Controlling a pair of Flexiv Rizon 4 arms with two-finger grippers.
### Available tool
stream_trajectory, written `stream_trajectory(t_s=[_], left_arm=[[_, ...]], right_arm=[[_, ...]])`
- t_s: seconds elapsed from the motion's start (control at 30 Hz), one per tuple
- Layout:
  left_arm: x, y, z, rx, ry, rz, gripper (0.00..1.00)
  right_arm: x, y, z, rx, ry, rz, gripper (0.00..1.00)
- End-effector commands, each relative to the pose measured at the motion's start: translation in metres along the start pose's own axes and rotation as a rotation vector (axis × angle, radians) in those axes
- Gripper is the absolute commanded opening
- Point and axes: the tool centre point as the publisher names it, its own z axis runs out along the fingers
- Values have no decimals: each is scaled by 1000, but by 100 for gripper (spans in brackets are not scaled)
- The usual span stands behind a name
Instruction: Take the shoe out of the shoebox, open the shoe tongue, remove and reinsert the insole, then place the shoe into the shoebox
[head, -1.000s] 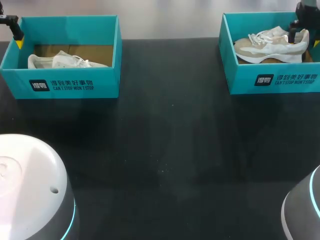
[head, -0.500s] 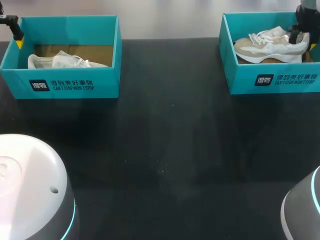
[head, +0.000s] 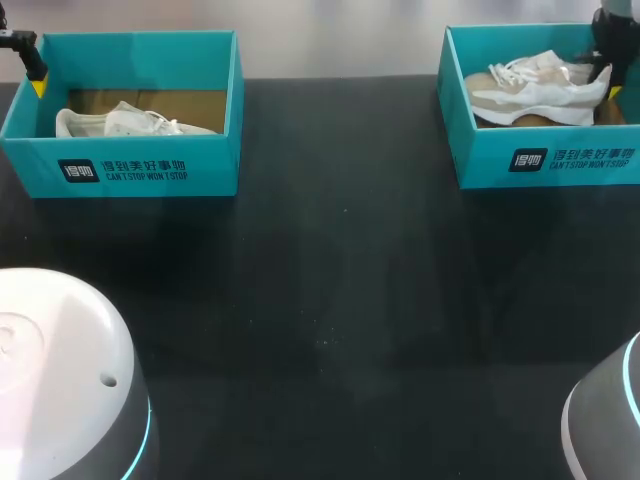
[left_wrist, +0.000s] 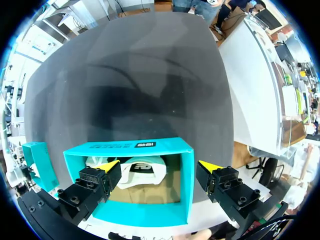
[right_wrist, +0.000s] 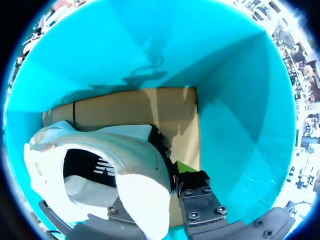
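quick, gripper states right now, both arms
left gripper: open, holding nothing, above the left shoebox
right gripper: closed on the heel of the shoe, inside the right shoebox

The shoe (head: 535, 95) still sits on the floor of the right shoebox (head: 540, 160), with its heel down and the whole shoe drawn slightly toward the box's far wall. The right gripper (head: 603, 70) is clamped on the heel.
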Motion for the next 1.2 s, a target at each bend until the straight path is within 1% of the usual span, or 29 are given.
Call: stream_trajectory(t_s=[0.03,0.17,0.4,0.53,0.7,0.97,1.2], left_arm=[[0,0,0,0,2,1,100],[0,0,0,0,2,1,100],[0,0,0,0,2,1,100],[0,0,0,0,2,1,100],[0,0,0,0,2,1,100],[0,0,0,0,2,1,100],[0,0,0,0,2,1,100]], right_arm=[[0,-1,-11,-12,-12,4,0],[-2,-1,-20,-27,-29,12,0],[-10,-4,-45,-64,-66,30,0],[-15,-8,-64,-93,-91,41,0],[-18,-13,-89,-108,-114,45,0],[-24,-19,-131,-166,-168,61,0],[-26,-23,-158,-186,-195,62,0]])
